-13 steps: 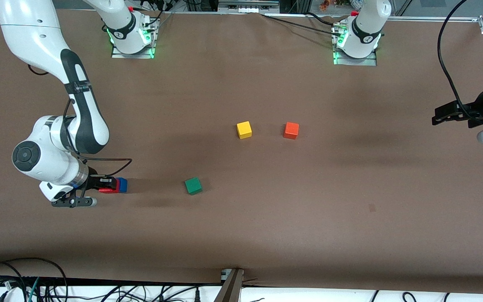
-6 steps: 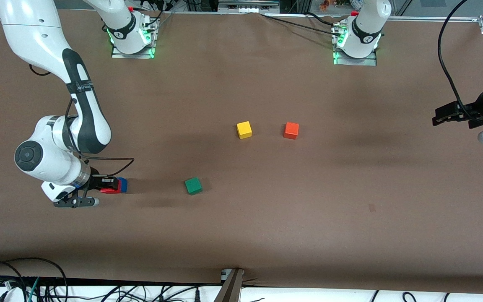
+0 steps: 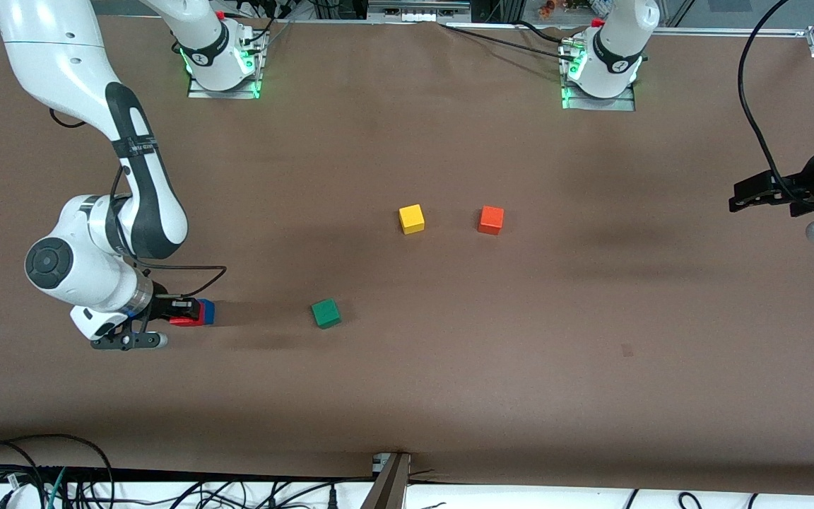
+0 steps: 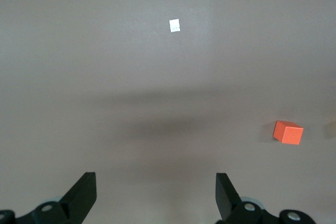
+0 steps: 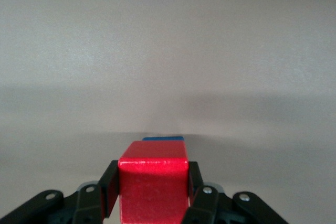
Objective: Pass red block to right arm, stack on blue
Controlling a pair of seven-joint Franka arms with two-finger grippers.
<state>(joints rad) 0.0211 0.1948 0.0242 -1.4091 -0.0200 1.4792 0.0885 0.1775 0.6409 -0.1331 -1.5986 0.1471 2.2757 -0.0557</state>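
Right tool point(image 5: 152, 192) clamped on the red block point(image 5: 153, 182), low over the surface point(image 3: 449, 367) toward the right arm's end. Blue block point(image 5: 164, 138) sits right beneath and just past the red one; only a sliver of its top edge shows in the right wrist view. From the front camera, blue point(image 3: 208, 312) peeks out beside red point(image 3: 184, 319) on the side toward the green block point(image 3: 326, 312). Judgement: red looks slightly offset from blue, so the placement turns on squaring it over blue before letting go. Yellow point(image 3: 412, 218) and orange point(image 3: 491, 220) cubes lie farther off, mid-surface. Left tool point(image 3: 757, 192) waits at the left arm's end, fingers wide, empty.
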